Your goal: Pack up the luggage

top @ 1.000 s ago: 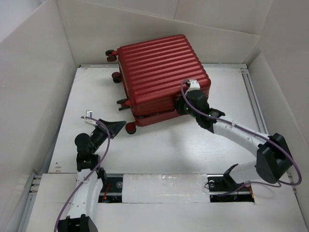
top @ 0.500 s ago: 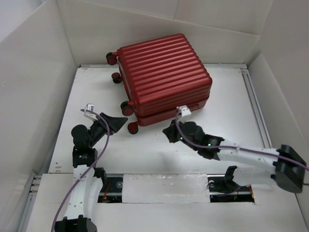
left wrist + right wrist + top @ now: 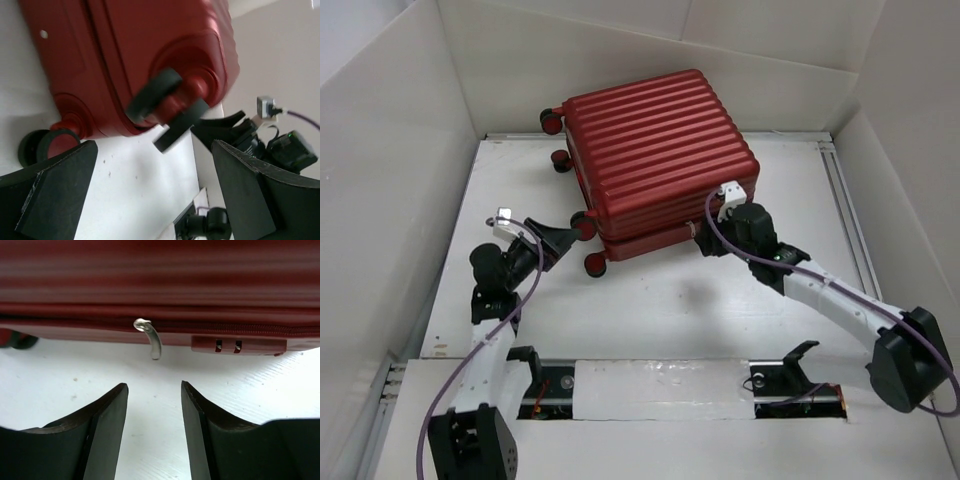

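The luggage (image 3: 655, 150) is a red ribbed suitcase lying flat and closed at the back of the table, dark wheels (image 3: 592, 262) on its left side. My left gripper (image 3: 554, 243) stands open just left of the front-left wheels, nothing between its fingers. In the left wrist view a wheel pair (image 3: 165, 107) on the luggage (image 3: 125, 50) hangs just beyond the open gripper (image 3: 155, 150). My right gripper (image 3: 712, 238) is open and empty at the near side. The right wrist view shows its gripper (image 3: 154, 387) facing a silver zipper pull (image 3: 152, 340) and a red lock (image 3: 239, 345) on the luggage (image 3: 160, 285).
White cardboard walls (image 3: 390, 170) enclose the table on the left, back and right. A raised white strip (image 3: 650, 385) with the arm mounts runs along the near edge. Two more wheels (image 3: 552, 118) stick out at the suitcase's back-left corner.
Both grippers have opened. The right arm swung away from the suitcase's front-right corner, then back to its near side. The left gripper edged toward the front-left wheels.
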Robot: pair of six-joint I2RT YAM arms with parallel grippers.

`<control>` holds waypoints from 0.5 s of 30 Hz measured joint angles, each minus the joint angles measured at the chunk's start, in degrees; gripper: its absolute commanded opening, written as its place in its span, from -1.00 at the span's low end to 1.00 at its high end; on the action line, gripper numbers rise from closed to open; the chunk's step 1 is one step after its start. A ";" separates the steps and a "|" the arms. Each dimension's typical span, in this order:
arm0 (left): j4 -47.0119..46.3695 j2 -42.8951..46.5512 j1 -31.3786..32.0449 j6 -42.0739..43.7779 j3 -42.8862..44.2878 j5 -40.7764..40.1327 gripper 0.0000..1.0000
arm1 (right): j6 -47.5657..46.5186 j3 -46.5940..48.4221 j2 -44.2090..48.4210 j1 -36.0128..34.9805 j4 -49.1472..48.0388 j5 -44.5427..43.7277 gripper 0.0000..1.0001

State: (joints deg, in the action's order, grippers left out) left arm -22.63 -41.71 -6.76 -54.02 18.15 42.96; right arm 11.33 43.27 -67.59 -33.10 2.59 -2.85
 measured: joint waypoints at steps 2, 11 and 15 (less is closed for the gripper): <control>-2.69 -3.82 -1.11 -1.22 0.26 0.22 0.98 | -1.70 0.02 -1.84 1.81 -0.02 2.29 0.06; -9.46 -14.69 -1.40 -3.72 2.99 2.73 0.98 | -5.31 1.49 -9.92 8.33 -5.90 14.75 0.14; -10.75 -14.34 0.68 -3.98 4.24 2.78 0.98 | -4.68 0.94 -13.25 8.83 -11.76 20.76 0.20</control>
State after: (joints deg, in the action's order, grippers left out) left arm -33.39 -56.05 -6.09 -58.00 22.39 45.74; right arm 6.66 44.21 -80.84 -24.27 -9.17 17.91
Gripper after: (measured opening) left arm 0.986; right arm 0.582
